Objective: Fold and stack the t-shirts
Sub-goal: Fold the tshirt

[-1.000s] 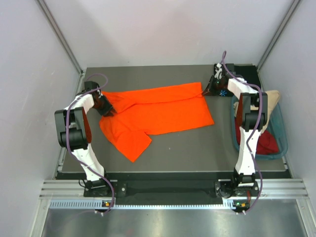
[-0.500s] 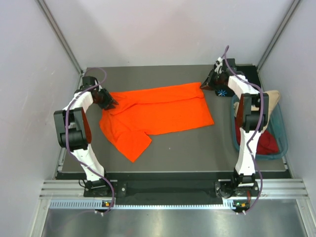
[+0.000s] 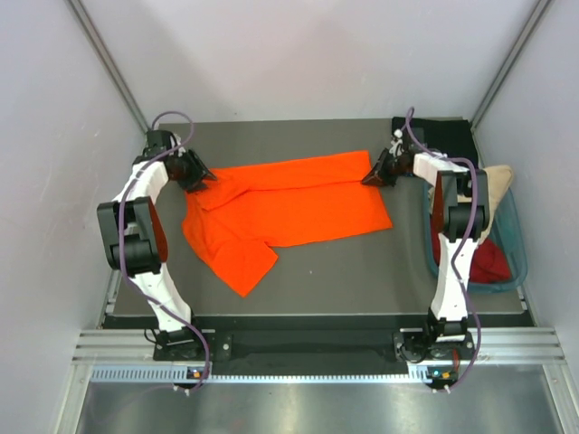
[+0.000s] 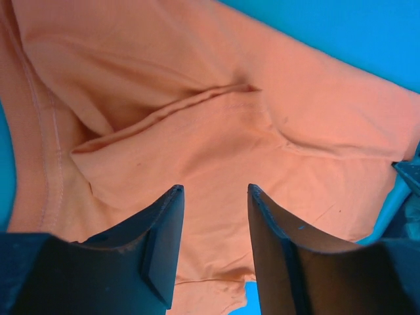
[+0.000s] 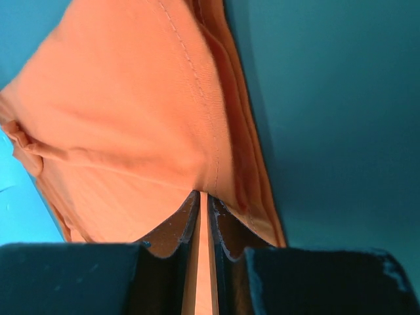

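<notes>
The bright orange t-shirt (image 3: 289, 206) lies spread across the middle of the table, one sleeve pointing toward the near left. My left gripper (image 3: 195, 172) hovers at its far left corner. In the left wrist view the left gripper (image 4: 213, 190) stands open, with creased orange cloth (image 4: 216, 131) beyond and nothing between the fingers. My right gripper (image 3: 374, 172) is shut on the shirt's far right corner; in the right wrist view a thin fold of orange cloth (image 5: 131, 111) runs between the jaws of that gripper (image 5: 203, 195). A black t-shirt (image 3: 448, 137) lies at the back right.
A teal tub (image 3: 518, 253) stands at the right edge of the table, holding a beige t-shirt (image 3: 499, 176) and a dark red t-shirt (image 3: 490, 262). Grey walls close in the table on three sides.
The left gripper has moved toward the far left corner and its jaws have widened off the cloth. The right gripper shifted slightly nearer, still pinching the shirt's corner.
</notes>
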You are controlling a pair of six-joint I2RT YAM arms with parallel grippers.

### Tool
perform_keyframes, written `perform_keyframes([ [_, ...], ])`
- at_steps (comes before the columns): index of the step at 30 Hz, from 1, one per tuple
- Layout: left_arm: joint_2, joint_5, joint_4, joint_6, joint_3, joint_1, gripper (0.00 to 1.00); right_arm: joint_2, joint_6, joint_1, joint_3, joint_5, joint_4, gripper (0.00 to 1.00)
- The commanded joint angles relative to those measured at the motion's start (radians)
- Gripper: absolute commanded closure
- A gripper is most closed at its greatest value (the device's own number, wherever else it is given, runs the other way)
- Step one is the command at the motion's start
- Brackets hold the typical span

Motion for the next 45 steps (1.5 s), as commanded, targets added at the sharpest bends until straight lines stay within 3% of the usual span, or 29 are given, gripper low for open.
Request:
perform_keyframes([
  [1,0.007,0.018,-0.013,0.082,0.084,-0.01,0.51,-0.013,0.004,-0.01,-0.004,-0.022,0.086,0.91],
  [13,0.144,0.004,0.027,0.403,0.225,-0.13,0.45,-0.224,-0.053,0.005,0.004,-0.031,-0.052,0.87],
  [19,0.252,-0.069,0.006,0.35,0.366,-0.158,0.46,-0.298,-0.073,0.017,-0.079,-0.037,-0.046,0.86],
  [27,0.285,-0.293,-0.014,0.357,0.369,-0.244,0.46,-0.315,-0.07,0.017,-0.117,-0.046,-0.024,0.86],
  [35,0.306,-0.375,-0.045,0.33,0.371,-0.268,0.53,-0.309,-0.069,0.019,-0.113,-0.055,-0.023,0.86],
  [45,0.322,-0.442,-0.047,0.317,0.407,-0.268,0.53,-0.307,-0.082,0.019,-0.12,-0.062,-0.024,0.86],
])
